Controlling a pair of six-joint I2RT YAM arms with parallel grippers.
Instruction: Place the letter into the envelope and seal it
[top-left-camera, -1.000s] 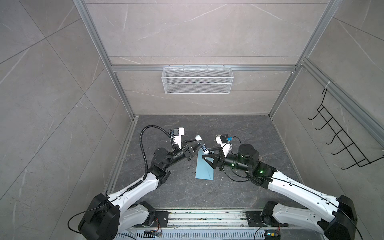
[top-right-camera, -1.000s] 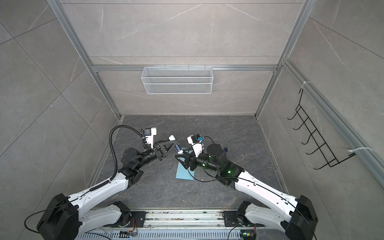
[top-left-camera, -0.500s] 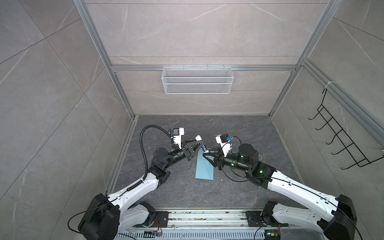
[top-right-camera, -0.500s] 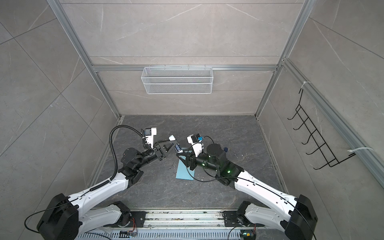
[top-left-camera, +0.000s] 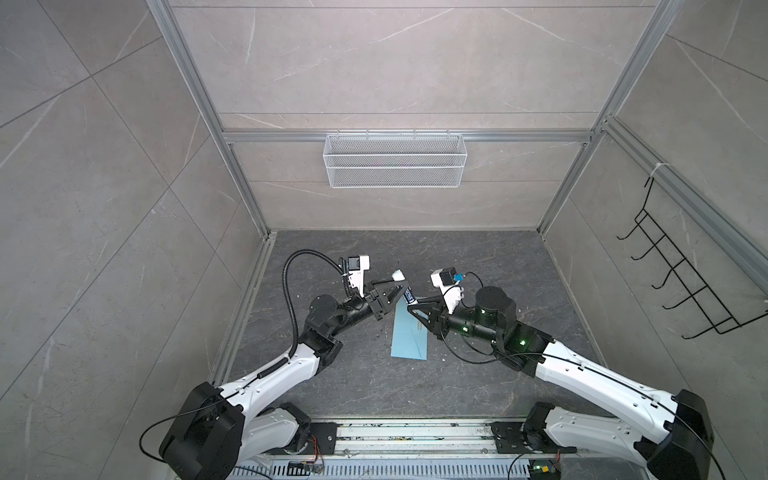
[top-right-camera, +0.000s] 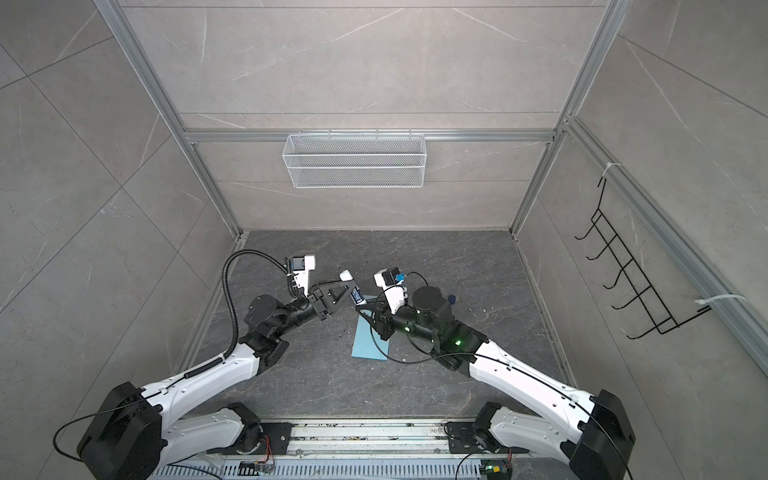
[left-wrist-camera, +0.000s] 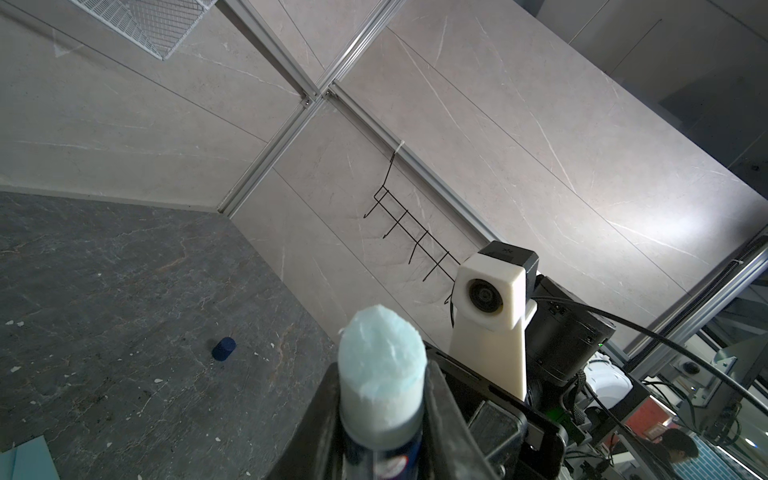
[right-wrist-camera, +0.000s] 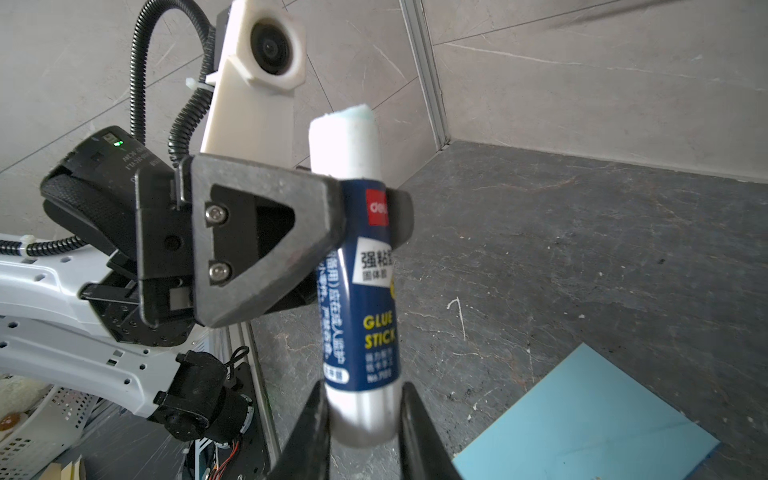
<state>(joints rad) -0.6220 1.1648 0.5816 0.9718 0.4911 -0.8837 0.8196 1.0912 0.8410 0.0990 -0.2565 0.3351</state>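
Note:
The light blue envelope (top-left-camera: 409, 338) (top-right-camera: 368, 338) lies flat on the dark floor, its flap folded down; it also shows in the right wrist view (right-wrist-camera: 590, 419). The letter is hidden. Above the envelope's far end, a blue glue stick (top-left-camera: 405, 292) (right-wrist-camera: 359, 291) hangs in the air with its cap off and the white glue out. My left gripper (top-left-camera: 400, 286) (left-wrist-camera: 382, 372) is shut on the glue stick's upper part. My right gripper (top-left-camera: 411, 306) (right-wrist-camera: 363, 399) is shut on its white base, both fingers against it.
A small dark blue cap (left-wrist-camera: 223, 348) (top-right-camera: 451, 298) lies on the floor behind the right arm. A white wire basket (top-left-camera: 395, 160) hangs on the back wall and a black hook rack (top-left-camera: 685, 282) on the right wall. Bits of white debris dot the floor.
My right gripper's jaws have closed in on the glue stick's base. Both arms and the envelope stay where they were.

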